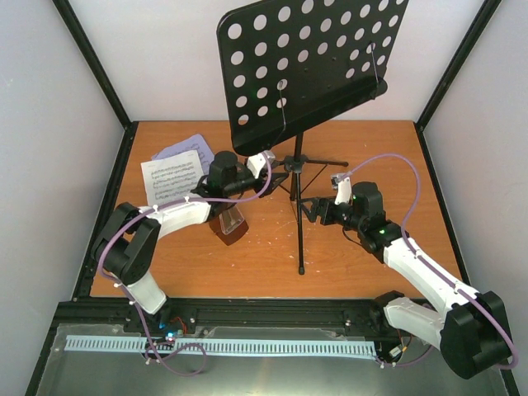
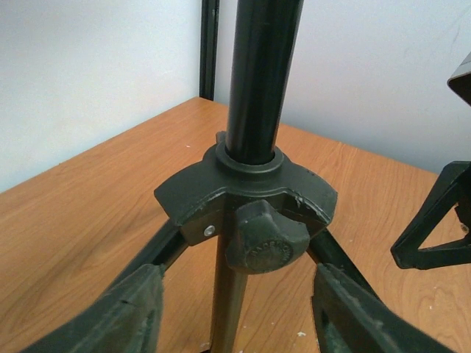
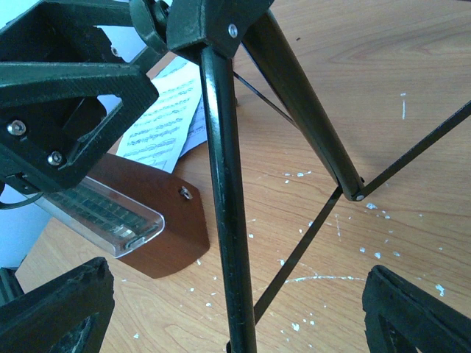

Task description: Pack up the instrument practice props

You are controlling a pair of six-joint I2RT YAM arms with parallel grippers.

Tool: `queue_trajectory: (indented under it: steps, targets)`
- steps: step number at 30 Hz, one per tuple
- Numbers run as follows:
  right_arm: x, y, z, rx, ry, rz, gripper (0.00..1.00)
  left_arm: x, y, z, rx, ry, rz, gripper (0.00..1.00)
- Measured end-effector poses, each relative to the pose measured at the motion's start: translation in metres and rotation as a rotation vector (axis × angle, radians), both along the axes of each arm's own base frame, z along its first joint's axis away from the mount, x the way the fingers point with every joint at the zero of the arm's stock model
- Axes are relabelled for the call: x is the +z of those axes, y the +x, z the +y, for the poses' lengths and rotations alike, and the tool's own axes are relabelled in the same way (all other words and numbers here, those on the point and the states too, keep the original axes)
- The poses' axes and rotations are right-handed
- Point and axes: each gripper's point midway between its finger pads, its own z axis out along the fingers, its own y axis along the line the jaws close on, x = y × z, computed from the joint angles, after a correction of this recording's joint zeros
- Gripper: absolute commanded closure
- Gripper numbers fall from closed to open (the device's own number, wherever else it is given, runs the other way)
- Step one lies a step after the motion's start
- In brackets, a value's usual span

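Note:
The black music stand (image 1: 313,66) stands mid-table on its tripod, perforated desk up high. My left gripper (image 1: 279,176) is open at the tripod hub (image 2: 246,193). Its fingers (image 2: 125,316) straddle the locking knob (image 2: 266,239) without touching it. My right gripper (image 1: 308,211) is open. Its fingers (image 3: 423,316) sit either side of a tripod leg (image 3: 228,220), apart from it. The red-brown metronome (image 1: 229,224) with its clear cover sits under my left forearm, and also shows in the right wrist view (image 3: 158,228). White sheet-music pages (image 1: 173,177) lie at the back left.
The stand's thin braces (image 3: 302,250) and legs spread over the wooden table (image 1: 363,256) between both arms. White walls and black frame posts (image 1: 95,62) close in the sides and back. The other arm's finger (image 2: 434,228) shows right of the hub.

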Motion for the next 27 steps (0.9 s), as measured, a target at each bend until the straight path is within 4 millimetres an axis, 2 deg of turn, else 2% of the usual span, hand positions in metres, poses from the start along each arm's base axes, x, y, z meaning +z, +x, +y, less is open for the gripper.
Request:
queue_trajectory:
  steps: [6,20,27]
  targets:
    - [-0.001,0.000,0.000,-0.002,-0.002,0.004,0.10,0.009,0.005,-0.004,-0.004,-0.004,-0.026,0.50]
    - [-0.005,0.001,0.000,-0.003,-0.007,0.015,0.10,0.004,0.011,-0.013,-0.016,-0.003,-0.014,0.58]
    - [-0.009,0.002,0.000,-0.002,-0.011,0.026,0.10,0.005,0.009,-0.016,-0.025,-0.015,0.002,0.68]
